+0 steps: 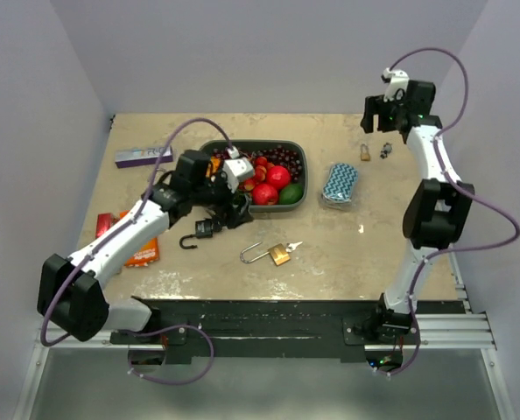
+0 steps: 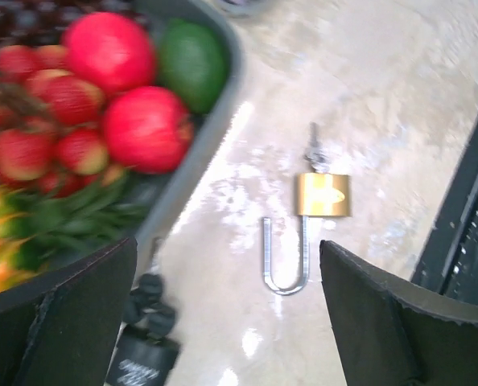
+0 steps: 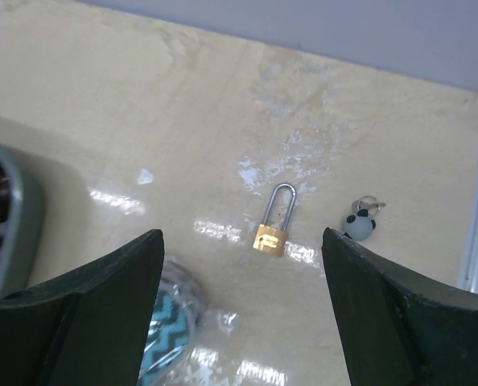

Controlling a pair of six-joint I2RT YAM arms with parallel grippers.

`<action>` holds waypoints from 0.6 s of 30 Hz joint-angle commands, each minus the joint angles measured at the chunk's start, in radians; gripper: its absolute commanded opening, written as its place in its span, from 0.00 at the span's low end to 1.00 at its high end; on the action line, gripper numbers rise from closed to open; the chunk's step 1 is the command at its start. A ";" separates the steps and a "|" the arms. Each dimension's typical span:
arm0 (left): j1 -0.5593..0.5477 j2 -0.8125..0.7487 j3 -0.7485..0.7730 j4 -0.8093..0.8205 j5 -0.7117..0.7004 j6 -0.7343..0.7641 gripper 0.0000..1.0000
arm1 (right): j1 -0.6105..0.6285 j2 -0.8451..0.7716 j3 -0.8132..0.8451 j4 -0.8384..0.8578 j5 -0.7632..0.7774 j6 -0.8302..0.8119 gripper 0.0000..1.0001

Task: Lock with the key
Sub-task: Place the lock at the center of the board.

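Observation:
A brass padlock (image 1: 279,255) with its shackle swung open lies at the table's front middle, a key (image 1: 293,246) at its body. In the left wrist view the padlock (image 2: 323,195) and its key (image 2: 313,149) lie ahead between my fingers. My left gripper (image 1: 232,208) is open and empty, raised beside the basin, with a black padlock (image 1: 204,229) just left of it. A small shut brass padlock (image 3: 271,233) and a panda key fob (image 3: 358,225) lie at the far right. My right gripper (image 1: 380,118) hovers open above them.
A grey basin (image 1: 300,171) of red fruit and a green avocado stands at the back middle. A blue zigzag pouch (image 1: 340,185) lies right of it. A purple box (image 1: 144,157) and an orange packet (image 1: 142,250) lie at the left.

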 commanded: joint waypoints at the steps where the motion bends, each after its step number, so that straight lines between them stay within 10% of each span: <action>1: -0.131 -0.023 -0.085 0.116 -0.085 0.016 0.98 | -0.001 -0.229 -0.106 0.024 -0.107 -0.035 0.83; 18: -0.458 0.212 -0.241 0.418 -0.352 -0.149 0.99 | -0.001 -0.790 -0.559 0.107 -0.305 0.013 0.99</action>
